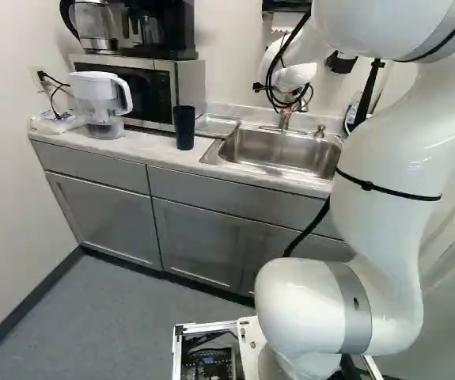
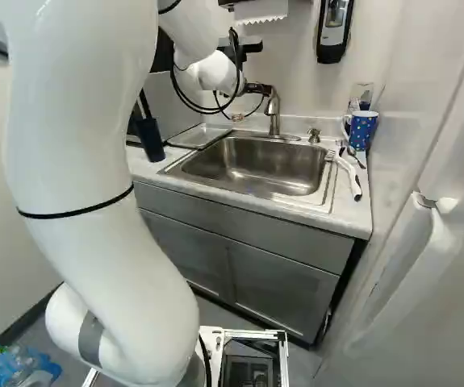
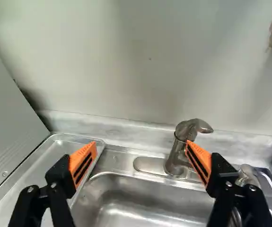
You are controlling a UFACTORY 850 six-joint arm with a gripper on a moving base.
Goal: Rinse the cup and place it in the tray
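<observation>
In the right base view my gripper is beside the faucet, above the back of the sink. In the wrist view the gripper stands open with nothing held; one orange pad overlaps the faucet, and whether they touch I cannot tell. The metal tray lies on the counter beside the sink, partly behind the other finger. A dark blue tumbler stands upright in front of the tray. At the sink's other side is a blue dotted mug. Which one is the task's cup is unclear.
A white pitcher stands before the microwave, which carries a kettle and coffee maker. By the mug lie a white-handled brush and utensils. A soap pump is beside the faucet; a dispenser hangs on the wall.
</observation>
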